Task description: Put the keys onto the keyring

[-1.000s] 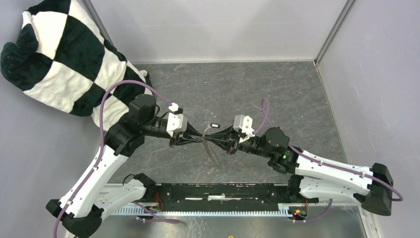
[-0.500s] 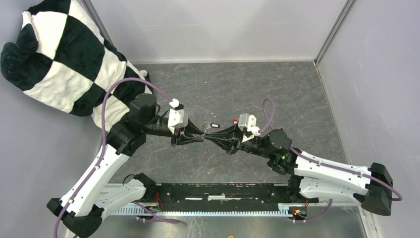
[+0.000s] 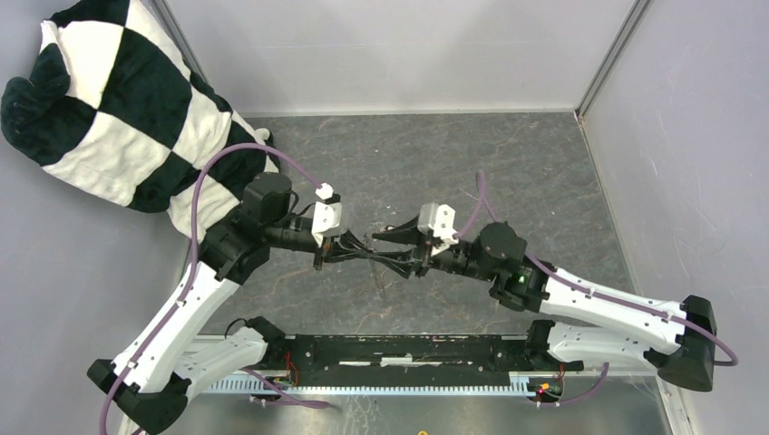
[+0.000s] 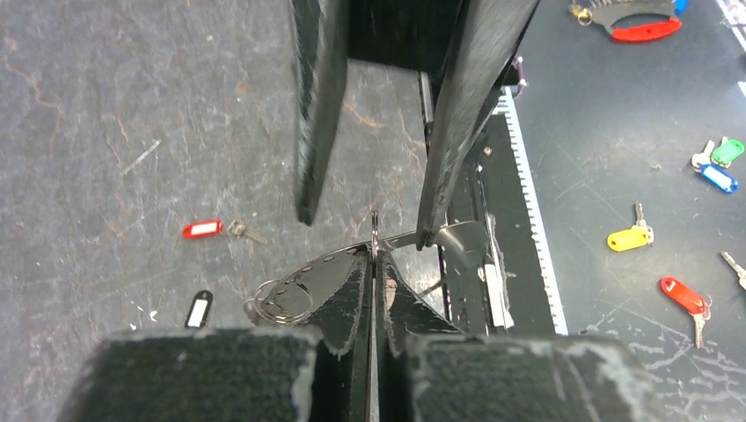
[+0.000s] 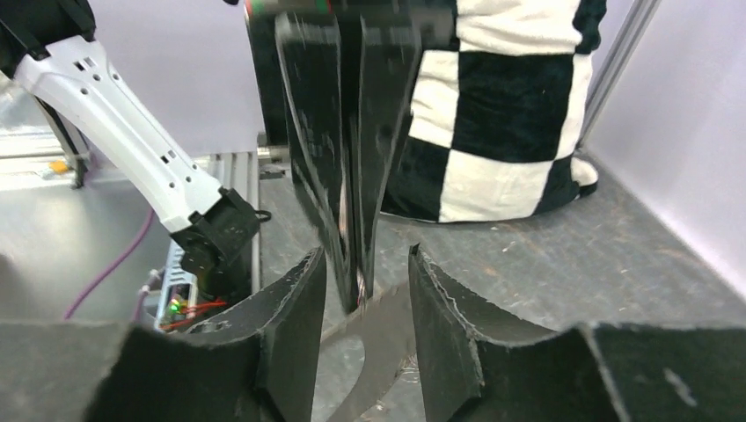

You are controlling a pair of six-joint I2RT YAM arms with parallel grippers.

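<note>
Only white-labelled red tag (image 4: 202, 229), black tag (image 4: 199, 309)

The keyring (image 4: 303, 280), a thin, shiny silver-grey loop seen almost edge-on, is held above the surface, pinched in the closed left jaws. The red-tagged key (image 4: 215, 229) lies flat on the surface, blade pointing away from its tag. The black-tagged key (image 4: 199, 309) lies near it, not touching, white label up, blade not visible.
</note>
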